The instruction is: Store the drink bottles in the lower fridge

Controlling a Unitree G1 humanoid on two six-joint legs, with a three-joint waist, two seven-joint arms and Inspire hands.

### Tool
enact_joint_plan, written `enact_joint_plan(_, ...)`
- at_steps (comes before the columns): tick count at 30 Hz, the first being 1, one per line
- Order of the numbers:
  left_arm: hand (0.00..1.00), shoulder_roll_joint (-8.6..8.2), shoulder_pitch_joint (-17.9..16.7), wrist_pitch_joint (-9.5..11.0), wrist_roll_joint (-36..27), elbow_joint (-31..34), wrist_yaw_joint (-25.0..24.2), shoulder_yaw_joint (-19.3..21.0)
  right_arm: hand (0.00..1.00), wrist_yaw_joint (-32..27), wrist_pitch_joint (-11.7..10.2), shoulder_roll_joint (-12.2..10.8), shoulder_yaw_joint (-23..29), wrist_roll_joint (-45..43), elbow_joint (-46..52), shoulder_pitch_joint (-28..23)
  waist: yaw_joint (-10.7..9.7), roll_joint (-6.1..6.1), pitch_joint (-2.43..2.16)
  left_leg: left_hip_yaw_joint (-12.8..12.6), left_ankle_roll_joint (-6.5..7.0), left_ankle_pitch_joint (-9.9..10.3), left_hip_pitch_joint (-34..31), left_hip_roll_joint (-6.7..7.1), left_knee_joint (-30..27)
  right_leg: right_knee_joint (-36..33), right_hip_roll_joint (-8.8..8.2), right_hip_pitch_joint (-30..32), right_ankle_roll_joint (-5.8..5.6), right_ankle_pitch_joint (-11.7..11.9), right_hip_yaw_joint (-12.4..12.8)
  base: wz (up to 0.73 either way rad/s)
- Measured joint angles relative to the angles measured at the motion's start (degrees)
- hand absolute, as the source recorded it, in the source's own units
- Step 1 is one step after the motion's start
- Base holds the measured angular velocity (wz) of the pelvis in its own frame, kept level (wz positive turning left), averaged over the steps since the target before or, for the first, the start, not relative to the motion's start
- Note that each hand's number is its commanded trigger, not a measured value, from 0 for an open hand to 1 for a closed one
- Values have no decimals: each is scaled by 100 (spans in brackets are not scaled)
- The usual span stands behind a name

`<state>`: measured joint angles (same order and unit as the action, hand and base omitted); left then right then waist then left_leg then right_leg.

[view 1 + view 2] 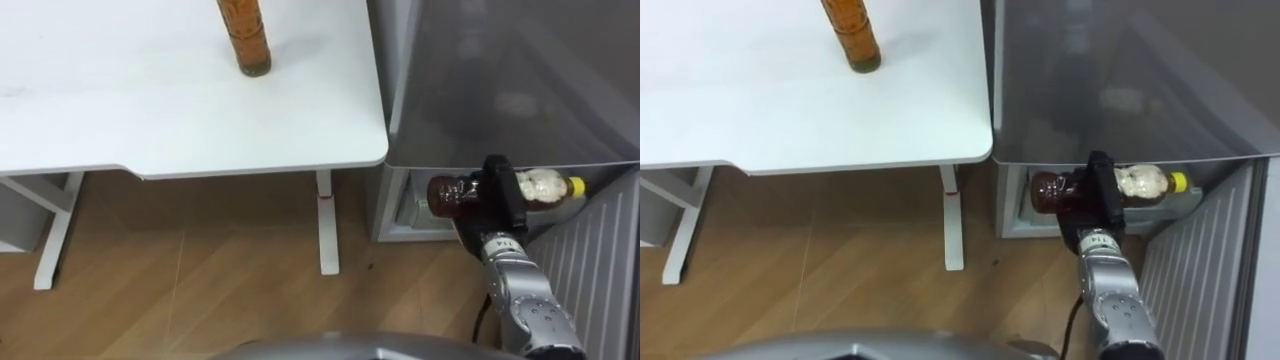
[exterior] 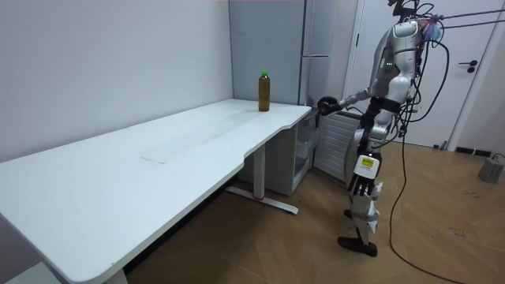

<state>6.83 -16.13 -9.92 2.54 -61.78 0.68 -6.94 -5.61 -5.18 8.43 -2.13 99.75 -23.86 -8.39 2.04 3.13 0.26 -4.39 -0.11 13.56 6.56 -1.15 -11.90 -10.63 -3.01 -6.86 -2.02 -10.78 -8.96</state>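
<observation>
A bottle (image 1: 450, 193), probably stiff, smooth and heavy with liquid, is being held on its side at the fridge's (image 1: 500, 90) lower opening, being clasped round its middle by the right hand (image 1: 497, 195).

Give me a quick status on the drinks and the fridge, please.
Right robot hand shut on bottle, held sideways at the open lower fridge. Second bottle upright on table. Nothing seen in the way.
</observation>
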Motion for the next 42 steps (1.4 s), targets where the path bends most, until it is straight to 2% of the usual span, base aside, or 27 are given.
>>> enact_joint_plan(5,0,6,45,1,-16,41,-129,0,100,-74,9,-18,280,130,-98,236,-28,7,-4,93,2,-1,-317,33,-211,-133,-78,244,1,-68,-213,21)
enact_joint_plan(8,0,36,65,1,-4,40,-135,23,100,53,81,-28,365,127,-278,381,-25,3,2,113,4,-2,-557,37,-353,-403,-117,495,17,-119,-219,4)
enact_joint_plan(9,0,68,123,-2,-4,44,-134,24,100,55,153,-22,427,127,-544,590,-58,20,13,185,4,-2,-721,54,-474,-599,-150,655,28,-164,-231,11)
enact_joint_plan(10,0,100,233,2,-5,46,-131,26,100,48,148,-22,546,105,-956,884,-53,-10,39,243,4,-2,-941,88,-636,-815,-201,876,44,-229,-245,18)
enact_joint_plan(12,0,109,448,49,-3,33,-124,71,100,52,147,-24,728,72,-1335,1290,-13,-22,59,266,5,-1,-1368,102,-910,-1168,-252,1341,74,-275,-240,10)
enact_joint_plan(14,0,141,788,68,-73,-192,-111,128,100,93,152,-30,861,70,-1907,1942,-4,-56,149,252,16,11,-1933,102,-1349,-1670,-317,1940,143,-337,-219,0)
enact_joint_plan(16,0,182,1001,77,-110,-289,-78,111,100,210,163,-14,1019,20,-2386,2423,-14,-69,178,249,25,87,-2432,101,-1797,-2081,-377,2419,180,-483,-214,13)
enact_joint_plan(19,0,254,1191,168,-314,-252,41,80,100,205,154,96,1240,20,-3228,2986,103,-110,183,243,-5,237,-3206,85,-2401,-2796,-476,3199,206,-720,-210,11)
enact_joint_plan(23,0,311,1310,144,-312,-255,32,-109,100,204,205,117,1353,73,-3821,3219,323,-169,199,141,12,143,-3965,118,-2719,-3330,-609,4084,272,-708,-113,-1)
enact_joint_plan(26,0,316,1364,124,-311,-252,27,-108,100,204,246,143,1360,73,-3898,3235,447,-207,211,74,-31,85,-4474,79,-2922,-3585,-655,4640,339,-683,-36,2)
enact_joint_plan(28,0,322,1406,129,-329,-251,30,-105,100,214,277,196,1376,70,-3938,3250,464,-206,212,92,-51,73,-4748,61,-3072,-3723,-660,4888,375,-686,-60,7)
enact_joint_plan(33,0,338,1612,234,-655,-230,90,-124,100,269,276,384,1512,67,-4280,3652,467,-224,223,85,-34,89,-5389,25,-3446,-4079,-689,5489,426,-715,-89,5)
enact_joint_plan(34,0,339,1620,296,-684,-215,116,-124,100,266,283,431,1543,67,-4278,3683,470,-226,224,80,-33,112,-5471,16,-3523,-4154,-700,5559,441,-735,-99,4)
enact_joint_plan(37,0,370,1622,299,-759,-209,159,-124,100,237,269,553,1536,66,-4246,3837,480,-239,224,71,-32,196,-5723,-2,-3766,-4392,-749,5794,498,-844,-119,4)
enact_joint_plan(42,0,426,1648,313,-761,-165,277,-114,100,100,248,771,1554,13,-4092,4257,468,-274,217,71,-21,367,-6226,-24,-4305,-4917,-821,6245,487,-1030,-111,10)
